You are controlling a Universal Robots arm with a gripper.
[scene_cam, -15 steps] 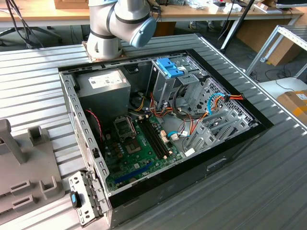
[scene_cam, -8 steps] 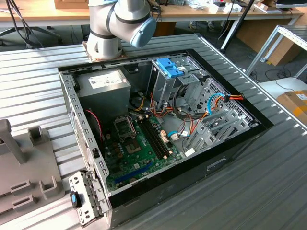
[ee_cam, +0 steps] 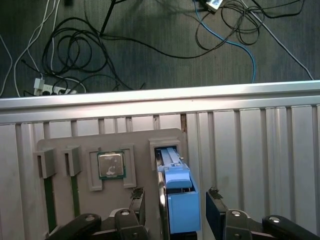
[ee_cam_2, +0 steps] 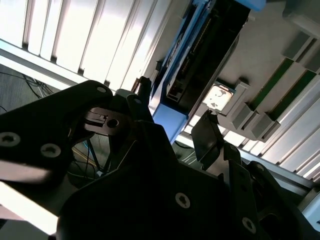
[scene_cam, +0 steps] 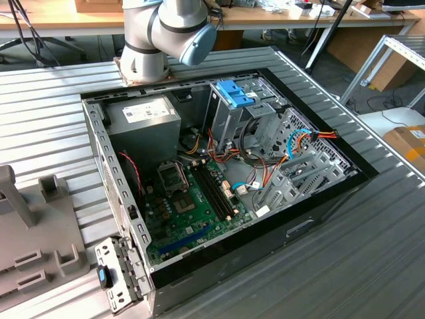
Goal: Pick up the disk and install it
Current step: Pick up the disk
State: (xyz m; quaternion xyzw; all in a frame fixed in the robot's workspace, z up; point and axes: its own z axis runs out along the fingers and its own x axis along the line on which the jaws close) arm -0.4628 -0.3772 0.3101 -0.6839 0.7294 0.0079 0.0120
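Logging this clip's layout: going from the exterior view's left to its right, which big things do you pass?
Grey parts holder → silver power supply → metal cage with blue latch → cardboard box.

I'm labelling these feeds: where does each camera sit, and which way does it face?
Exterior view: off the arm, looking down into the open computer case; the arm shows.
First wrist view: on the wrist, looking past the open gripper at the disk in the grey fixture.
Second wrist view: close behind the gripper, facing that disk.
Shared by both wrist views: disk and gripper.
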